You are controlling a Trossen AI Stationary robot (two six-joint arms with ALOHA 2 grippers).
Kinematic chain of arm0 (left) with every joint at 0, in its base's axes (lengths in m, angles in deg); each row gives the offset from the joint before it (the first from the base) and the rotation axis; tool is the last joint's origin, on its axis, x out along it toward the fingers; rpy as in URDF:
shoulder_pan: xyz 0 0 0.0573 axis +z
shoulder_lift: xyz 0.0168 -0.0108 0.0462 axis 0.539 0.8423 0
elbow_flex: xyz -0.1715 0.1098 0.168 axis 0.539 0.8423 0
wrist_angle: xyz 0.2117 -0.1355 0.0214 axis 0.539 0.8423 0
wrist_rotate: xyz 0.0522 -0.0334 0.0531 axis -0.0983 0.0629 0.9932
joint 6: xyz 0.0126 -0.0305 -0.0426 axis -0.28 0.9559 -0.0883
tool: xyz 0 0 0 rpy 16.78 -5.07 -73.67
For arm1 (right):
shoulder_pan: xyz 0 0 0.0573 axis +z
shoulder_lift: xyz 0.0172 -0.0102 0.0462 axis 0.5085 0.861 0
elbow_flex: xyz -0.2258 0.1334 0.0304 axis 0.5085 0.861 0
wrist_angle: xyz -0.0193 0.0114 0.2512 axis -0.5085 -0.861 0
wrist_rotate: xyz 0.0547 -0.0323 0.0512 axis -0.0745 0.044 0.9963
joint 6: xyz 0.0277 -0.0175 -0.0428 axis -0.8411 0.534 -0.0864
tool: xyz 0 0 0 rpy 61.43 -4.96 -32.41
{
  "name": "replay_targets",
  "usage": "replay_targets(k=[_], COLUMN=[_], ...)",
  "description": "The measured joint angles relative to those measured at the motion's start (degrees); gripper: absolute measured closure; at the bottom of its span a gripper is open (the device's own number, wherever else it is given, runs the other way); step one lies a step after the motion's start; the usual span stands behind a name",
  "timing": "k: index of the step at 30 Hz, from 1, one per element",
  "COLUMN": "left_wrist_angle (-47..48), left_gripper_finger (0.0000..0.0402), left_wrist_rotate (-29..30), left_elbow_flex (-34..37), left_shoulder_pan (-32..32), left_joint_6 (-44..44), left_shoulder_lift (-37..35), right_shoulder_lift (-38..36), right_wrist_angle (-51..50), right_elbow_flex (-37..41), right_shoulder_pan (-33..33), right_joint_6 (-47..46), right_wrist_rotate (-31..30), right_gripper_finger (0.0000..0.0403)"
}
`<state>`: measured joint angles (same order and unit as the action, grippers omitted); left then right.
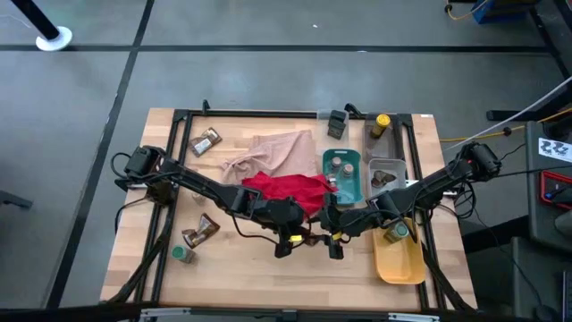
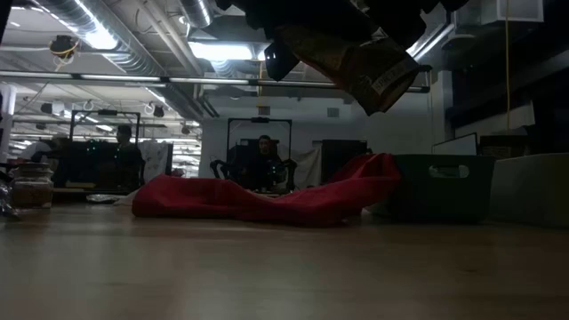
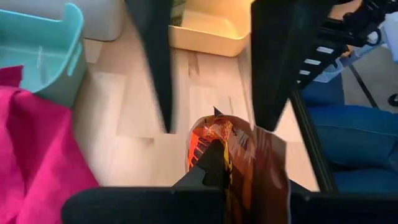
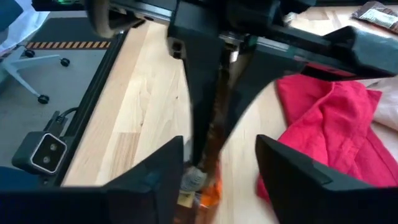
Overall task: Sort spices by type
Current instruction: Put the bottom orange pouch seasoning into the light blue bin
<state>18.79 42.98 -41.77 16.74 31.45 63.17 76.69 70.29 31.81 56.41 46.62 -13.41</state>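
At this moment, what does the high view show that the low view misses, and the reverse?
Only the high view shows the table's full layout: the teal tray with jars in it, the yellow tray, the beige cloth, and loose sachets and jars on the left side. It also shows both arms meeting at the table's middle.

Only the low view shows the brown-orange sachet hanging clear above the tabletop, and people seated in the room behind.

Both show the red cloth lying on the wooden table.
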Motion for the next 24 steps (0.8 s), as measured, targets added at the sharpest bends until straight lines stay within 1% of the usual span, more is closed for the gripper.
replay_targets(k=[3,7,12,14,17,24], left_wrist_angle=[-1.09,-1.62,-0.81,-0.35,-0.42,2.31], left_gripper_finger=[0.0401,0.0401,0.0401,0.0401,0.0401,0.0401], left_wrist_rotate=[0.22,0.23,0.47,0.68,0.71,-0.21], left_elbow_flex=[0.0,-0.02,-0.04,-0.04,-0.04,0.02], left_shoulder_pan=[0.0,0.0,-0.02,-0.26,-0.44,-1.06], left_joint_6=[0.01,0.0,-0.04,-0.14,-0.22,0.02], left_shoulder_lift=[0.01,0.02,0.0,0.0,0.0,0.1], right_shoulder_lift=[1.22,2.95,3.18,3.18,3.18,2.96], right_wrist_angle=[0.25,1.84,2.83,2.77,2.85,3.37], right_elbow_flex=[-0.11,-0.09,-0.09,-0.04,-0.04,-0.07], right_shoulder_pan=[0.0,0.0,0.0,-0.02,0.0,0.02], right_joint_6=[0.0,0.0,-0.15,-0.27,-0.26,0.24], right_wrist_rotate=[0.8,0.85,0.83,0.84,0.87,0.85], right_gripper_finger=[0.0237,0.0265,0.0304,0.0314,0.0313,0.0265])
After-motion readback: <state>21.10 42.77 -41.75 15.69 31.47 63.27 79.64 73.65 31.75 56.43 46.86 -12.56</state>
